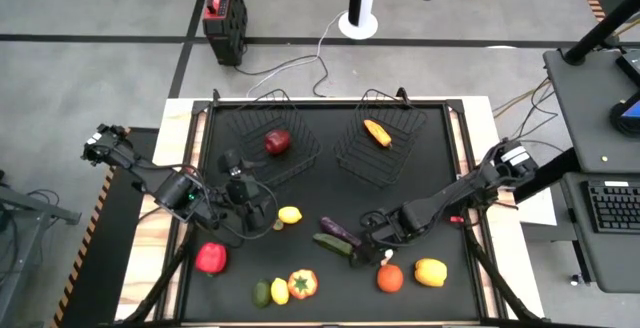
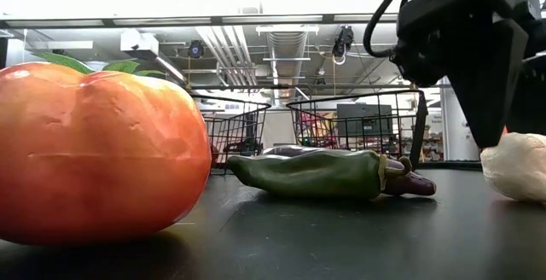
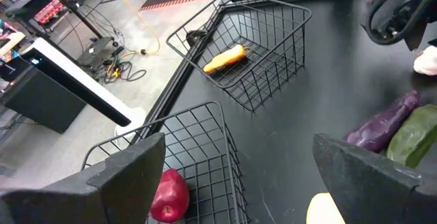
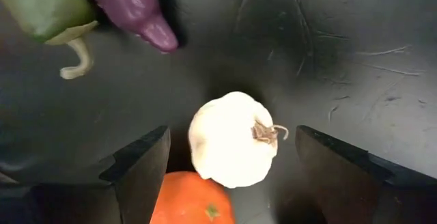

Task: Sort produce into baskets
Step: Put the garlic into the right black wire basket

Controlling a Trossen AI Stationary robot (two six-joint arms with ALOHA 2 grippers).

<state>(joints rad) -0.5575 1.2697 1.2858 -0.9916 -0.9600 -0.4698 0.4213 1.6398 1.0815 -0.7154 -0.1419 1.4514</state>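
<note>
Between the right gripper's [image 4: 225,159] jaws, garlic [image 4: 232,139].

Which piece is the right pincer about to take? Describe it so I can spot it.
Start at the black table and follow the right arm to its open pincer. Between its fingers lies a garlic bulb, beside an orange fruit and past the tip of the eggplant. It is the only white piece.
</note>
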